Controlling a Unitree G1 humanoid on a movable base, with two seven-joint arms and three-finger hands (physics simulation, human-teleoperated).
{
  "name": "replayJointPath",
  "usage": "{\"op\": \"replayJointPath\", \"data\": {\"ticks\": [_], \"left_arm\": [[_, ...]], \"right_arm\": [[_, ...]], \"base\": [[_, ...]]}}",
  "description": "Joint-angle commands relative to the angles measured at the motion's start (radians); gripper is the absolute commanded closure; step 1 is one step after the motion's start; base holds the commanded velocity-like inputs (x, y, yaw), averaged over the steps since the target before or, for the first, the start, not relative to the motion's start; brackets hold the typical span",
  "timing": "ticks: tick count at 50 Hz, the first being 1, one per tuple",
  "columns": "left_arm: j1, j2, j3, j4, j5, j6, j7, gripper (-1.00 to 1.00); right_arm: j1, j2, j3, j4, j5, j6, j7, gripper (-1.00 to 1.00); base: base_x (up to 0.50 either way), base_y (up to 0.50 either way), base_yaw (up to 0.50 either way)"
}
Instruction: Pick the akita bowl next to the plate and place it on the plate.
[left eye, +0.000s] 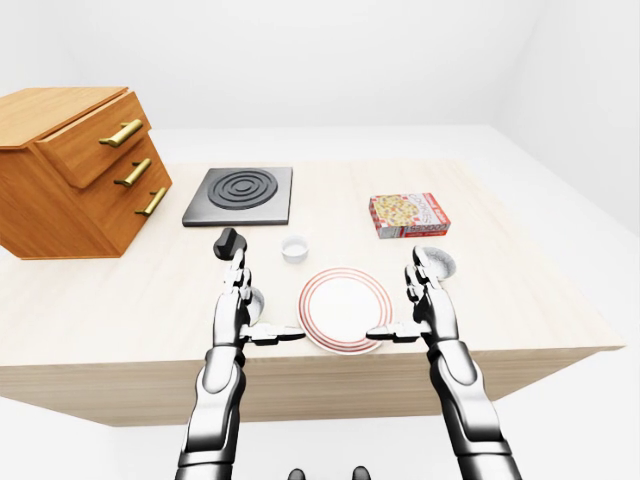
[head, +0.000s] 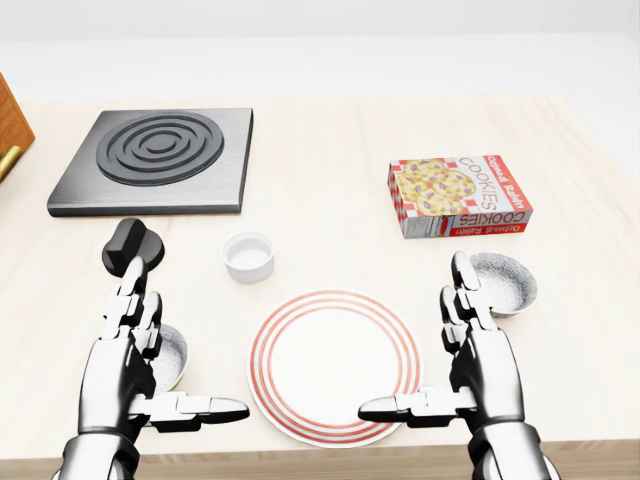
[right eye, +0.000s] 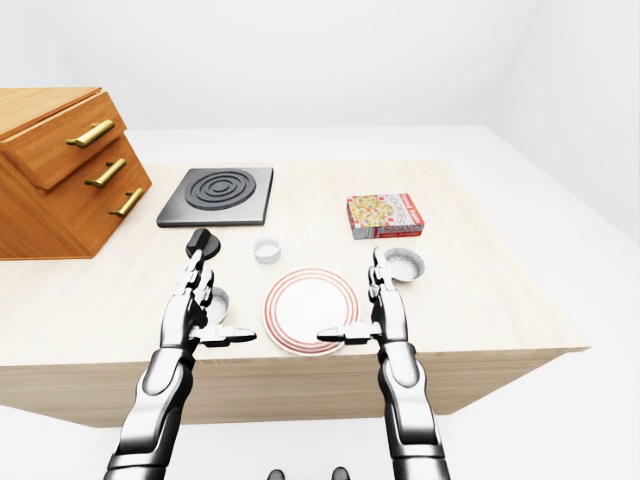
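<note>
A white plate (head: 335, 365) with red rings lies near the table's bottom edge in the head view. Two pale grey bowls flank it. One bowl (head: 508, 282) sits at the plate's upper right, just beyond my right hand's fingertips. The other bowl (head: 172, 352) sits at the plate's left, partly hidden behind my left hand. My left hand (head: 188, 348) is open, fingers up and thumb pointing toward the plate. My right hand (head: 418, 342) mirrors it, open and holding nothing.
A small white ramekin (head: 248, 256) stands above the plate, and a black knob-shaped thing (head: 133, 245) lies above my left fingers. A cookies box (head: 460, 195) is at the upper right, a dark burner plate (head: 155, 160) at the upper left, and a wooden drawer cabinet (left eye: 80, 170) at the far left.
</note>
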Motion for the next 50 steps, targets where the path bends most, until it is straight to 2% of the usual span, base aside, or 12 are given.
{"op": "replayJointPath", "data": {"ticks": [1,5,8,16,20,23,28,33,35,39,45,50], "left_arm": [[-0.004,0.002,0.003,0.010,-0.005,-0.002,0.001,-1.00],[-0.002,0.001,0.004,-0.004,-0.011,0.015,0.001,-1.00],[-0.007,0.002,0.006,0.014,-0.013,0.004,0.000,-1.00],[-0.008,0.002,0.006,0.009,-0.017,0.013,0.001,-1.00],[-0.009,0.003,0.007,0.019,-0.017,0.004,0.001,-1.00],[-0.006,0.002,0.005,0.001,-0.017,0.018,0.003,-1.00],[-0.006,0.002,0.005,0.005,-0.017,0.015,0.002,-1.00],[-0.004,0.002,0.005,0.005,-0.017,0.011,0.002,-1.00],[-0.007,0.002,0.007,0.024,-0.018,-0.004,0.000,-1.00],[-0.005,0.002,0.006,0.006,-0.018,0.012,0.002,-1.00],[-0.009,0.003,0.009,0.028,-0.019,-0.008,0.000,-1.00],[-0.006,0.002,0.007,0.010,-0.019,0.008,0.002,-1.00]], "right_arm": [[-0.020,-0.003,-0.006,0.029,-0.013,0.015,-0.025,-1.00],[-0.016,-0.002,-0.005,0.009,-0.005,0.028,-0.020,-1.00],[-0.012,-0.002,0.001,-0.004,-0.006,0.033,-0.012,-1.00],[0.000,-0.001,0.006,-0.031,-0.010,0.037,0.001,-1.00],[0.001,0.000,0.006,-0.027,-0.012,0.031,0.003,-1.00],[0.002,0.000,0.006,-0.026,-0.011,0.028,0.006,-1.00],[0.002,0.001,0.006,-0.011,-0.013,0.011,0.008,-1.00],[0.002,0.001,0.007,-0.023,-0.012,0.022,0.008,-1.00],[0.002,0.001,0.007,-0.022,-0.012,0.022,0.008,-1.00],[0.002,0.001,0.007,-0.018,-0.012,0.017,0.008,-1.00],[0.006,0.002,0.009,-0.025,-0.014,0.019,0.007,-1.00],[0.007,0.002,0.007,-0.021,-0.011,0.009,0.008,-1.00]], "base": [[0.00,0.00,0.00],[0.00,0.00,0.00],[0.00,0.00,0.00],[0.02,0.00,0.00],[0.20,0.00,0.00],[0.24,0.00,0.00],[0.27,0.00,0.00],[0.27,0.00,0.00],[0.27,0.00,0.00],[0.27,0.00,0.00],[0.27,0.00,0.00],[0.16,0.00,0.00]]}}
